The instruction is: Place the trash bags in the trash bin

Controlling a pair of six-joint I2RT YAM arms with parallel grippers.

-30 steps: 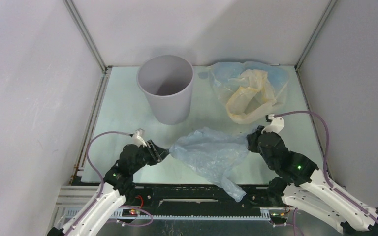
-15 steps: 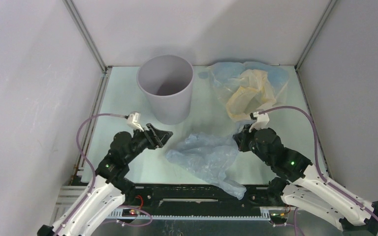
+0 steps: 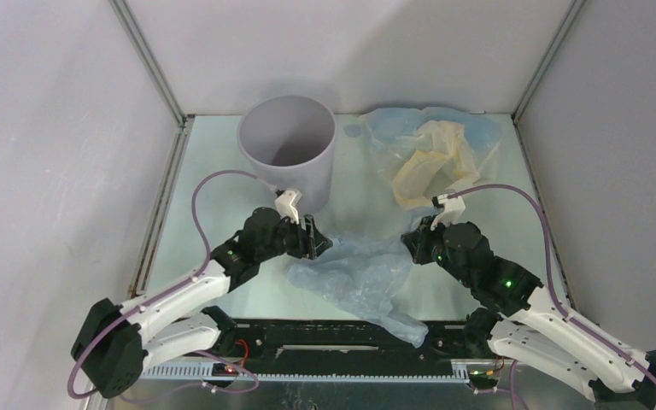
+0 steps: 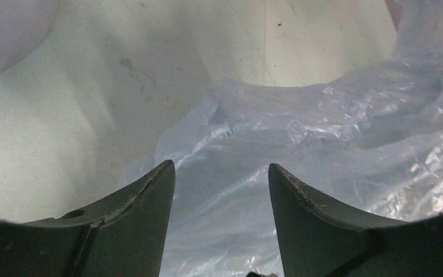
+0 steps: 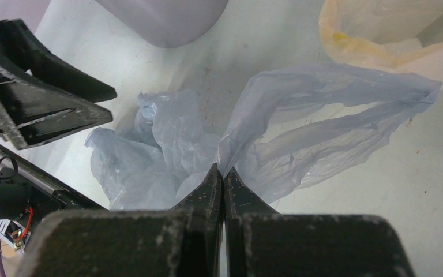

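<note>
Two grippers at one bag, and the bin just beyond the left one.

From above, I see the pale blue-grey bag [image 3: 354, 275] crumpled on the table [image 3: 213, 184] between my arms, trailing a tail toward the near edge. The right gripper [image 3: 412, 248] is at its right corner. The left gripper [image 3: 314, 242] is at its far-left corner, between the bag and the trash bin [image 3: 295, 184], which stands close behind. The blue and cream-yellow bags [image 3: 431, 158] lie at the far right, apart. In the left wrist view my fingers [image 4: 150, 196] are spread, with film directly ahead and below and none pinched. In the right wrist view the jaws are pressed together on a fold of the bag, and a loop billows forward. I judge the bin lies up-left, with the left gripper in the path.
</note>
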